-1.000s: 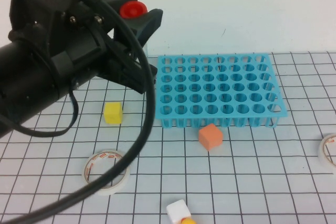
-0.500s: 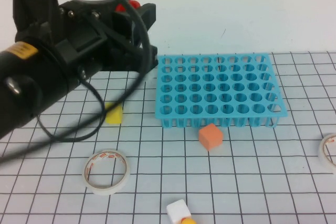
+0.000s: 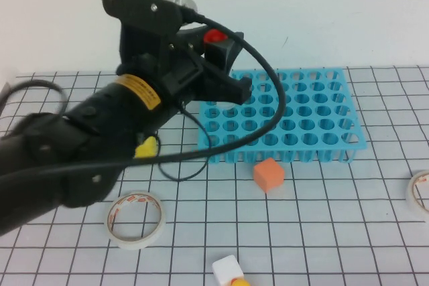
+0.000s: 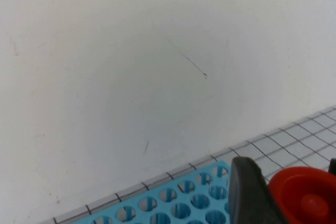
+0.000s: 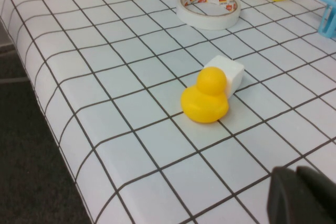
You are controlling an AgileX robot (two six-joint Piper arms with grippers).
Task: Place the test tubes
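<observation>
My left gripper [image 3: 226, 58] hovers over the far-left corner of the blue test tube rack [image 3: 315, 115], shut on a test tube of which only the red cap [image 3: 214, 35] shows. In the left wrist view the red cap [image 4: 307, 198] sits against one dark finger [image 4: 249, 192], with the rack's [image 4: 173, 205] empty holes below and the white wall behind. The tube's body is hidden by the arm. My right gripper [image 5: 302, 195] is outside the high view; its wrist view shows it shut and empty, low over the table near the front edge.
An orange cube [image 3: 269, 174] lies in front of the rack; a yellow cube [image 3: 144, 147] is half hidden by the arm. A tape roll [image 3: 136, 219] lies front left, another [image 3: 421, 192] at the right edge. A yellow duck [image 5: 206, 98] leans on a white cube [image 5: 227, 72].
My left arm has swung right and turned, carrying the red-capped tube from left of the rack to above its far-left corner. The right gripper has not moved.
</observation>
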